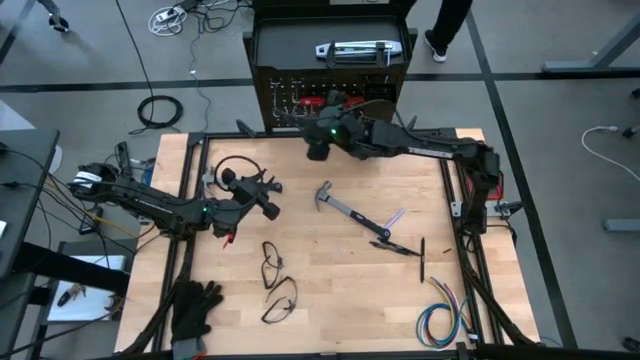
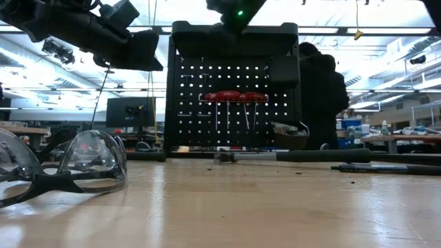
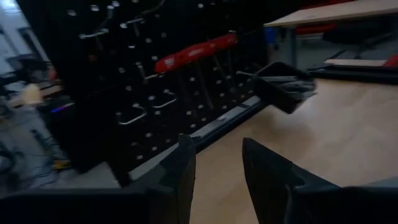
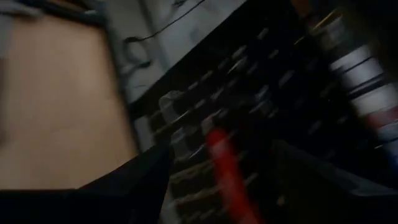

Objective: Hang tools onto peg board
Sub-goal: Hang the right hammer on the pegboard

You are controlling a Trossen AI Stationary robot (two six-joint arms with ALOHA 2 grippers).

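High view: the peg board (image 1: 330, 95) stands at the table's far edge. The right gripper (image 1: 318, 140) is in front of it; a hammer (image 1: 345, 210) lies mid-table, well apart.

Low view: red-handled tools (image 2: 234, 97) hang on the board.

Left wrist view: left gripper (image 3: 217, 165) spread, empty, facing the board.

Right wrist view: right fingers spread beside a red handle (image 4: 227, 168).

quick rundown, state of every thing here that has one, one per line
peg board: upright at the table's far edge
red-handled tools: hanging on the board
small black bin: on the board, holding metal pieces
hammer: lying flat on the table
safety glasses: resting on the table
black gloves: lying at the table's near edge
left gripper: empty, fingers apart
right gripper: in front of the board, empty, fingers apart
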